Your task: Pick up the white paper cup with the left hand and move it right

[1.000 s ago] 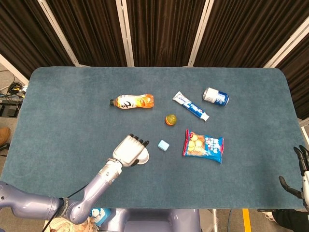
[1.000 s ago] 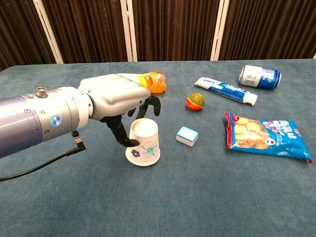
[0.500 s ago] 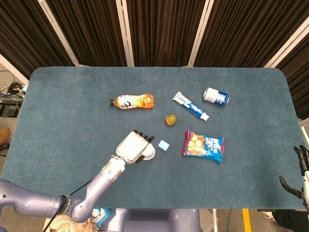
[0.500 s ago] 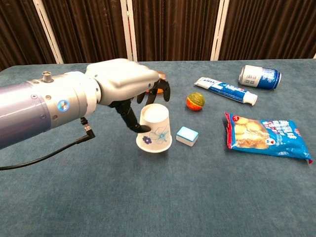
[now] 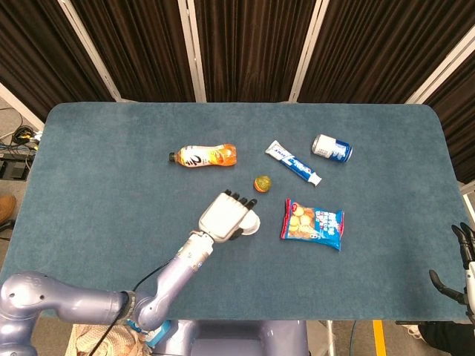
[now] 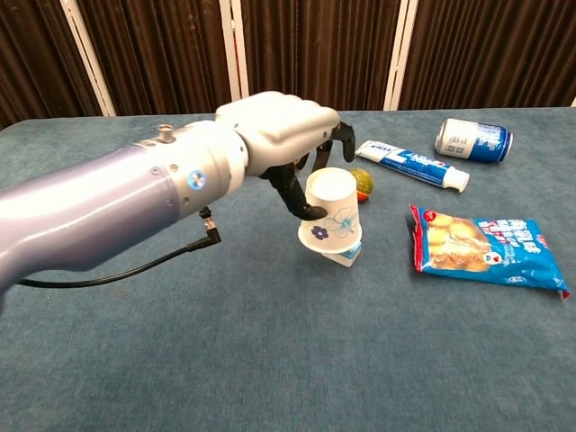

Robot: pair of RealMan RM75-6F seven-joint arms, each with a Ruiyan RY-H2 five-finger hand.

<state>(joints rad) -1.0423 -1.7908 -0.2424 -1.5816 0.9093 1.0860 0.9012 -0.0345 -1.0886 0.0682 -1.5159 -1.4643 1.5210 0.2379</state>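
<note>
My left hand [image 6: 283, 135] [image 5: 226, 215] holds the white paper cup [image 6: 330, 212] upside down, its flower print facing the chest camera, lifted off the table. In the head view only the cup's white edge [image 5: 251, 223] shows past the hand. The cup hangs right in front of the small light-blue block [image 6: 342, 258], hiding most of it. My right hand [image 5: 462, 268] sits at the lower right edge of the head view, off the table, fingers apart and holding nothing.
On the teal table [image 5: 111, 170] lie an orange drink bottle [image 5: 203, 156], a small orange ball [image 5: 262, 184], a toothpaste tube [image 5: 294, 163], a blue-white can [image 5: 331, 147] and a snack bag [image 5: 312, 223] just right of the cup.
My left hand has lifted the cup off the table and carried it rightward, from left of the blue block to directly over it. The right hand has not moved.
</note>
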